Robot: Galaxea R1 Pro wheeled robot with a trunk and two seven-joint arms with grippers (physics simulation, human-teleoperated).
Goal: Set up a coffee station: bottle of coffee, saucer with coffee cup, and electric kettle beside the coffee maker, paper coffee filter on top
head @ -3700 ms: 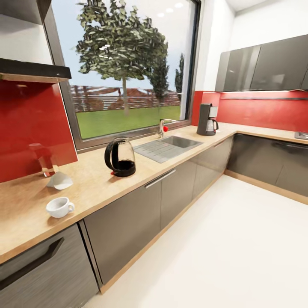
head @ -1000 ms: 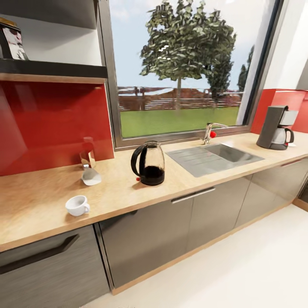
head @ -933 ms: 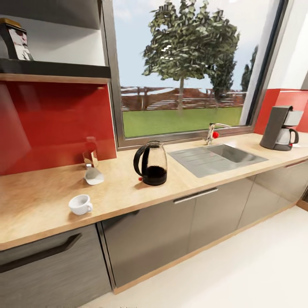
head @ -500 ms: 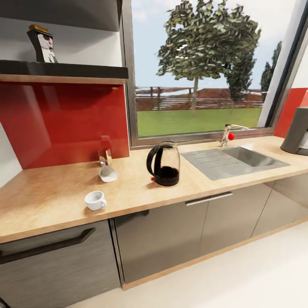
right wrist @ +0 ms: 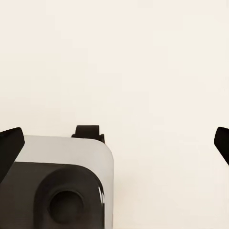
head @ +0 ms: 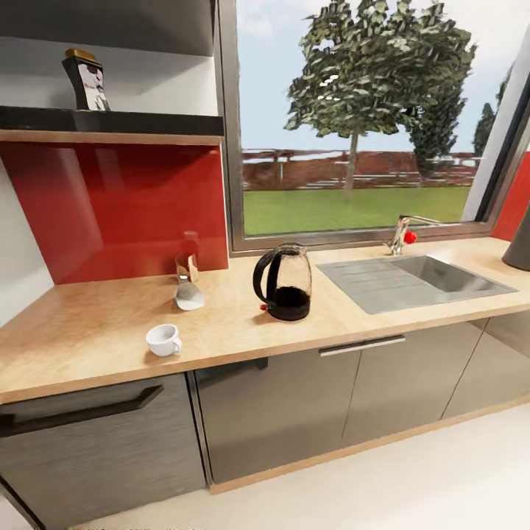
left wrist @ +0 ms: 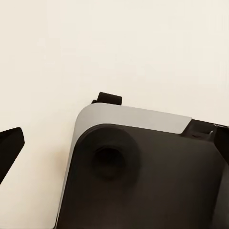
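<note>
Ahead of you the worktop (head: 96, 324) runs from left to right. The kettle (head: 285, 282) stands near its middle, with the sink (head: 412, 280) to its right. Left of the kettle the paper filter (head: 189, 296) lies by the back wall, and the cup (head: 163, 340) sits nearer the front edge. The coffee bottle (head: 86, 79) stands on the shelf (head: 110, 121) above.
</note>
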